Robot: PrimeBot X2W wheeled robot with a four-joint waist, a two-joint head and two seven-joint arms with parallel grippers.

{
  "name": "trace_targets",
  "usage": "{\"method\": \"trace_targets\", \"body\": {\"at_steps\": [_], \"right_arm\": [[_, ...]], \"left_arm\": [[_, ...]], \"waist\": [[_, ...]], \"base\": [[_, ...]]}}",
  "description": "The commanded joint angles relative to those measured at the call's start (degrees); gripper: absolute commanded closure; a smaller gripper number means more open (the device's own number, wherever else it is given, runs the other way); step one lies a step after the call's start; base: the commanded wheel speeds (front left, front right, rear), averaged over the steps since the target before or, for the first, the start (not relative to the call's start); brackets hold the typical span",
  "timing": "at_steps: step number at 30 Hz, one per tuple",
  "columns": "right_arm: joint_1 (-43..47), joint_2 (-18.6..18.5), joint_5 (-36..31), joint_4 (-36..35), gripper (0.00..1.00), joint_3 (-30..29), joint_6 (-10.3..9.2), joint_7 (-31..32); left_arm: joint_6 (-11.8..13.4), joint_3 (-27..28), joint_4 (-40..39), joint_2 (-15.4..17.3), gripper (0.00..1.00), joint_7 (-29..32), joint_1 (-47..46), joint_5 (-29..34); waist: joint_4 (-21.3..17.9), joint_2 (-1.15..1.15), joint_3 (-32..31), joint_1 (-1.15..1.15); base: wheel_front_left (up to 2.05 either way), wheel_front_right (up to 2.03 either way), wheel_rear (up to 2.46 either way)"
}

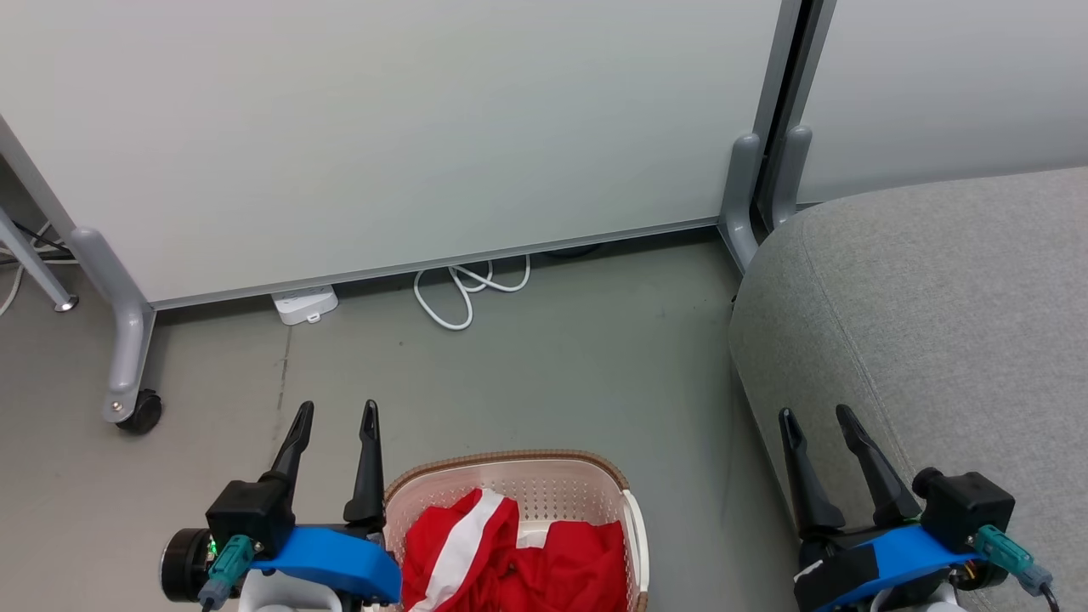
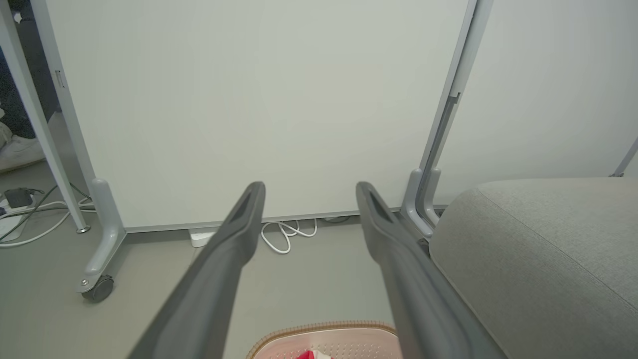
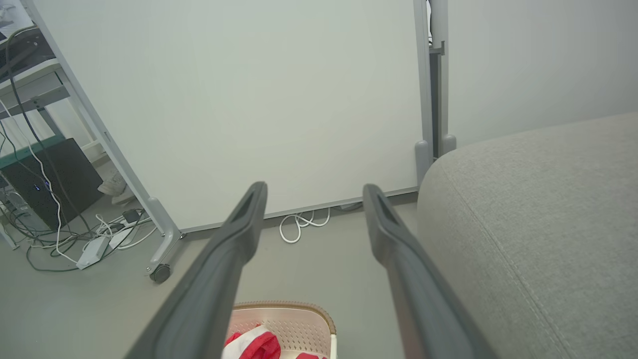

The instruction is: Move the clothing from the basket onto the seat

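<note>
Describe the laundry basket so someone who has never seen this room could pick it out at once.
Start at the large light grey fabric sofa seat; on the grey floor to its left in the head view stands a cream-white perforated plastic basket. Its brown woven-look rim and the bright red clothing inside set it apart.

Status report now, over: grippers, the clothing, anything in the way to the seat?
Left gripper open, empty, beside basket. Right gripper open, empty, near seat. Clothing in basket, untouched. Nothing seen between basket and seat.
</note>
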Motion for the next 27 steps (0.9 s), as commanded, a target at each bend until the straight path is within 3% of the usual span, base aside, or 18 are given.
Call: {"method": "trace_targets", "body": {"at_steps": [1, 27], "right_arm": [[-0.13, -0.40, -1.46, 0.00, 0.00, 0.20, 0.11, -0.58], [0.23, -0.44, -10.81, 1.16, 0.00, 1.09, 0.09, -3.08]], "left_arm": [[-0.35, -0.25, 0.05, 0.22, 0.00, -0.61, -0.80, 1.49], [-0.87, -0.99, 1.86, -0.28, 0.00, -3.06, -0.53, 11.40]], "waist": [[0.03, 0.00, -0.04, 0.00], [0.72, 0.00, -0.60, 0.00]], "base": [[0.00, 0.00, 0.00], [0.00, 0.00, 0.00]]}}
